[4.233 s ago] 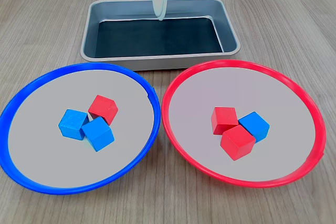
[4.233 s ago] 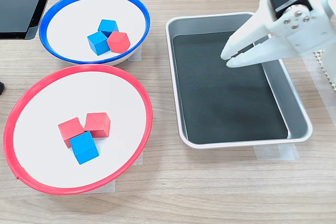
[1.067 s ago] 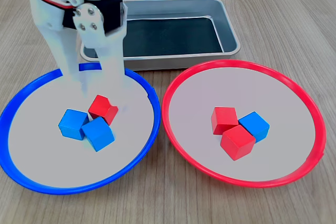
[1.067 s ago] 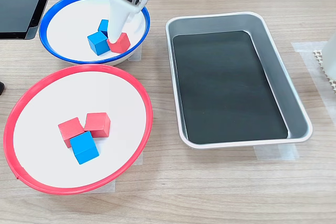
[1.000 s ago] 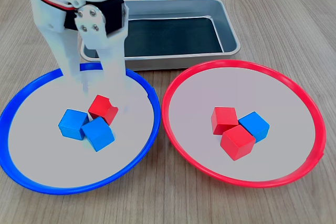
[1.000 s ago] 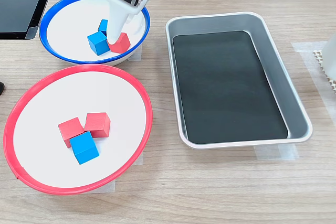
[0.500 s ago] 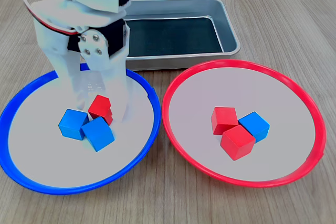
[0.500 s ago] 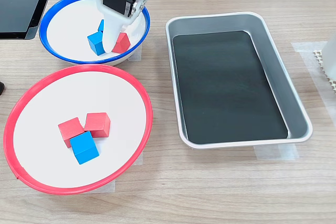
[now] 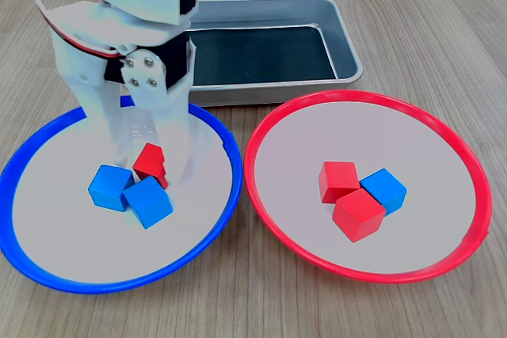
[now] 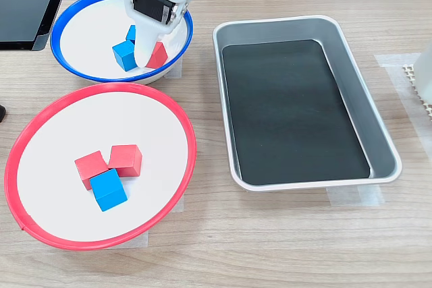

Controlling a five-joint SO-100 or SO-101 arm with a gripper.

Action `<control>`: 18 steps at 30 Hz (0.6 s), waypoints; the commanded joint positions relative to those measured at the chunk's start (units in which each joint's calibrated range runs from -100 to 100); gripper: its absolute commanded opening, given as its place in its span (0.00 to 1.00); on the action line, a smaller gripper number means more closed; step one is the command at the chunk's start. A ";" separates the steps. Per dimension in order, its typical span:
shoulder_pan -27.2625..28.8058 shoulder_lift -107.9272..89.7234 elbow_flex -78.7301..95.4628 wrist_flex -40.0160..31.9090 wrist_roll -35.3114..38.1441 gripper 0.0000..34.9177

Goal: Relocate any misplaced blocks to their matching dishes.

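Gripper [image 9: 150,165] jaws straddle red cube [image 9: 150,163] mid blue-rimmed dish [image 9: 47,267]; grip unclear; two blue cubes [image 9: 128,191] crowd it.

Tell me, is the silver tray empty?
Empty. The silver tray shows only its bare dark bottom in both exterior views; every block sits in the plates.

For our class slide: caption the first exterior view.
Gripper straddles the red cube in the blue-rimmed plate.

Hidden and cut-off parts
The red cube [image 10: 160,55] is half covered by the claw [image 10: 146,59]; the arm is cropped by the top edge.
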 commanded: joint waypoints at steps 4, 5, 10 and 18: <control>-0.52 0.14 -1.46 -1.00 0.34 0.38; -0.52 0.14 -1.46 -1.09 0.34 0.38; -0.80 0.23 -1.46 -1.17 0.34 0.27; -1.55 -0.03 -1.55 -1.00 0.05 0.01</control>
